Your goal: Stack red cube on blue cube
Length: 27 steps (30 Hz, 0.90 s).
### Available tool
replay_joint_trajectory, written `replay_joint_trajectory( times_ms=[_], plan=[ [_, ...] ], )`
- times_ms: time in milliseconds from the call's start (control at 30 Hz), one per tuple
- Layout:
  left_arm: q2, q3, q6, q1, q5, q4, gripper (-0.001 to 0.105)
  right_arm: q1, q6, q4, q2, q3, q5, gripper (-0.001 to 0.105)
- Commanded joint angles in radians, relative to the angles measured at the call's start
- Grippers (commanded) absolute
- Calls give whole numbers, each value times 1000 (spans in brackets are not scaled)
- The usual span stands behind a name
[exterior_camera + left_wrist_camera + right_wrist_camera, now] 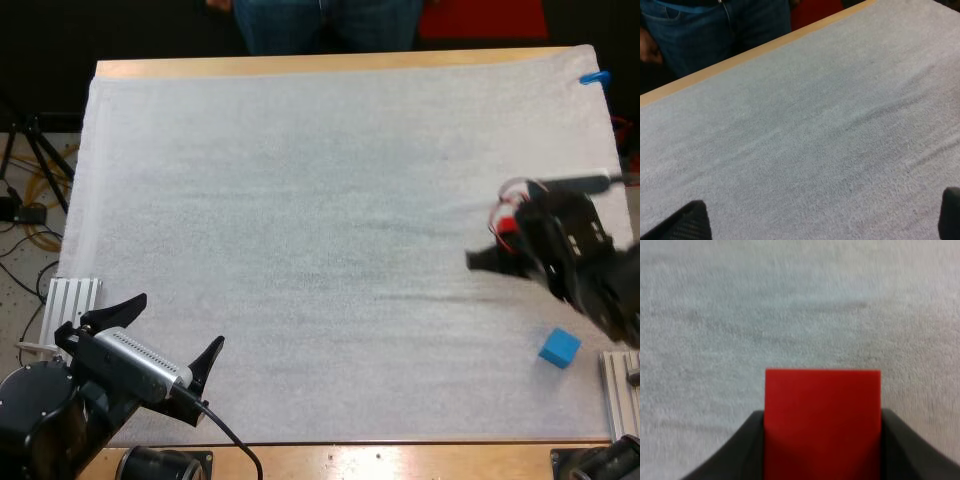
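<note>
A blue cube [559,347] lies on the white mat [330,200] near its front right corner. My right gripper [484,260] hovers above the mat, up and to the left of the blue cube and apart from it. In the right wrist view it [822,415] is shut on a red cube [822,420], with a black finger pressed against each side and bare mat beyond. My left gripper [178,322] sits at the mat's front left corner, open, its fingers [682,222] wide apart over bare mat.
A person in blue jeans [330,25] stands at the table's far edge, also seen beyond the mat [715,35]. Ribbed metal blocks lie at the front left [72,300] and front right [620,385]. A tripod and cables [30,190] stand off the table's left side.
</note>
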Motion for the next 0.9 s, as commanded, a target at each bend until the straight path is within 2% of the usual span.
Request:
replay_joint_trajectory(
  times_ms=[0, 200, 500, 667, 867],
  plan=[
    [2, -8, -8, -5, 5, -1, 87, -5, 27, 21, -43, 29, 24, 0],
    [2, -8, -8, -5, 5, -1, 87, -5, 89, 116, -181, 148, 125, 0],
    [2, -8, -8, -5, 5, -1, 87, -5, 249, 172, -299, 294, 125, 0],
    [2, -8, -8, -5, 5, -1, 87, -5, 291, 171, -330, 363, 111, 0],
    [2, -8, -8, -5, 21, -1, 87, -7, 296, 129, -327, 439, 105, 0]
  ],
)
